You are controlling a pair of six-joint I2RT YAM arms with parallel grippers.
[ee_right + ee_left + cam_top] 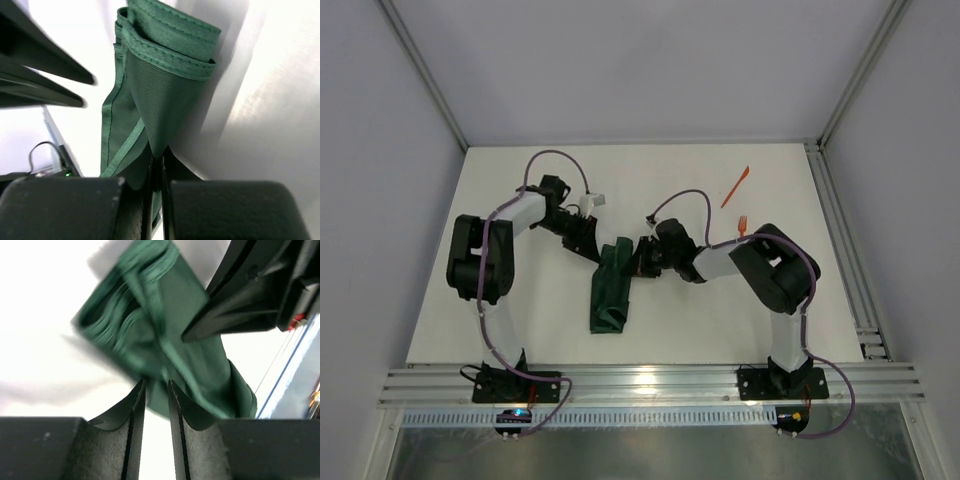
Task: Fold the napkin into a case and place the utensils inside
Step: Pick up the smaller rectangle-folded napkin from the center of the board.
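Observation:
The dark green napkin (pixel 609 292) lies folded into a narrow, layered strip in the middle of the table. My right gripper (pixel 157 156) is shut on a fold at the strip's upper right edge, with cloth pinched between its pads. My left gripper (pixel 155 384) is open by a narrow gap. Its tips sit just at the napkin's (pixel 165 325) upper left edge, and green cloth shows between them. In the top view the two grippers, left (pixel 599 252) and right (pixel 638 260), face each other across the strip's top end. The utensils lie apart at the back right: an orange knife (pixel 735 186) and an orange fork (pixel 742 225).
The right arm's elbow (pixel 775 265) stands close to the fork. A rail (pixel 840 240) runs along the table's right edge, and the slotted frame (pixel 650 385) with both arm bases lies at the near edge. Walls enclose the back and both sides.

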